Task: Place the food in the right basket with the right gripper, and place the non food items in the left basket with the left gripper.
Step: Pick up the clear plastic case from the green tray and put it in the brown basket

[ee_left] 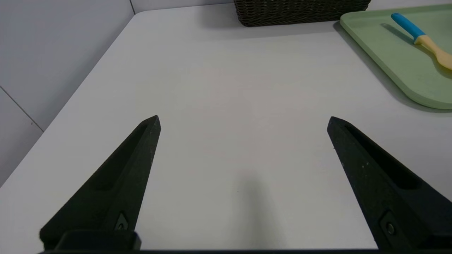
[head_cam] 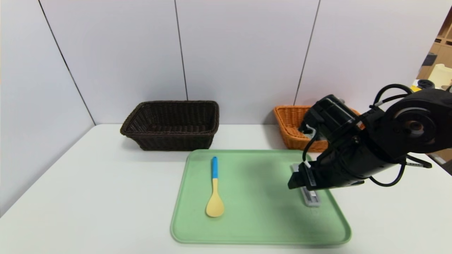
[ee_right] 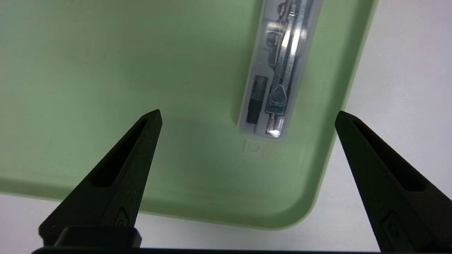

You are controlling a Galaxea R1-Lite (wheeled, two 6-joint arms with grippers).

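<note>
R end effector point(ee_right: 249, 114) wide open, nothing held, above the green tray point(head_cam: 261, 236) at its 2-3 o'clock side, w/ the narrow clear case point(ee_right: 277, 70) below it. Case lies flat on the tray nr the 3 o'clock rim, metal & dark pieces visible inside; in head view the R end effector hides its middle. Yellow spoon w/ blue handle end point(head_cam: 215, 190) is on the tray too, toward 9-10 o'clock, handle pointing to 12, bowl to 6. Dark brown basket point(head_cam: 173, 139) sits on the table point(head_cam: 88, 190) just off the tray's 11 o'clock corner. Orange basket point(head_cam: 293, 137) is at the tray's 1 o'clock, partly behind the R arm; can't see all of its inside. L end effector point(ee_left: 243, 121) also wide & holding nothing, over bare table at approx 7-8 o'clock of the tray.
</note>
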